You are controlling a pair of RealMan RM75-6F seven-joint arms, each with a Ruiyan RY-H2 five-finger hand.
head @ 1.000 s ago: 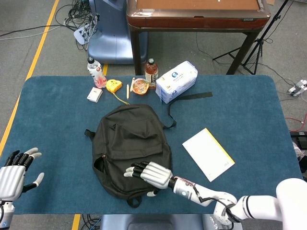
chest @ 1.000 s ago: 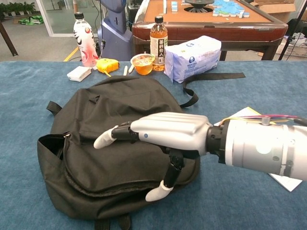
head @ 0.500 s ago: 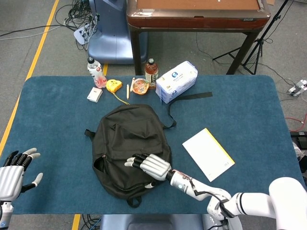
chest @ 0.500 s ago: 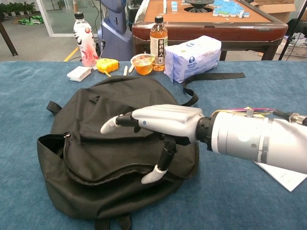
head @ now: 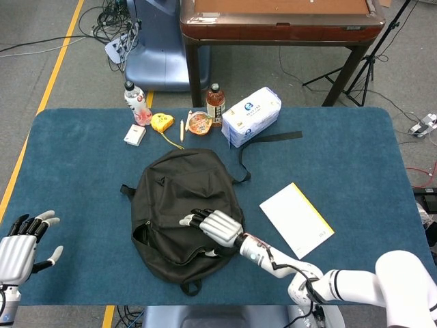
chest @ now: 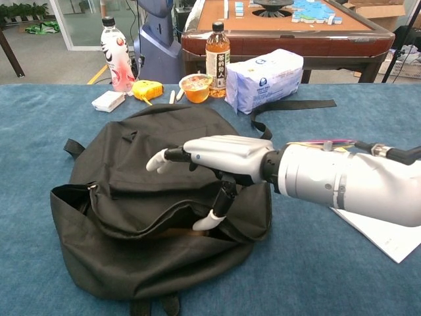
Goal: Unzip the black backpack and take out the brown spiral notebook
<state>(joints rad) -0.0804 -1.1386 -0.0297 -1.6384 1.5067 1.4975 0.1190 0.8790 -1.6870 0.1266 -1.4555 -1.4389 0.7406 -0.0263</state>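
Note:
The black backpack (head: 176, 195) (chest: 125, 155) lies flat in the middle of the blue table. Its main compartment gapes along the near side, and a sliver of something brown (chest: 172, 232) shows in the slit. My right hand (head: 217, 227) (chest: 220, 155) hovers over the bag's right part with its fingers stretched and held together. Its thumb (chest: 212, 217) points down at the edge of the opening, against the upper flap. My left hand (head: 19, 247) hangs at the near left table edge with fingers apart and nothing in it; only the head view shows it.
A white notebook with a yellow edge (head: 297, 220) (chest: 378, 234) lies right of the bag. Behind the bag stand a tissue pack (head: 251, 115) (chest: 266, 79), a tea bottle (head: 216, 102), a snack cup (head: 200, 124), a yellow tape measure (head: 162, 121), a pink bottle (head: 136, 102) and a small white box (head: 135, 135).
My right hand has moved away from me across the bag, and its thumb has pushed the upper flap back. The slit has widened and something brown shows inside. The left hand stayed put.

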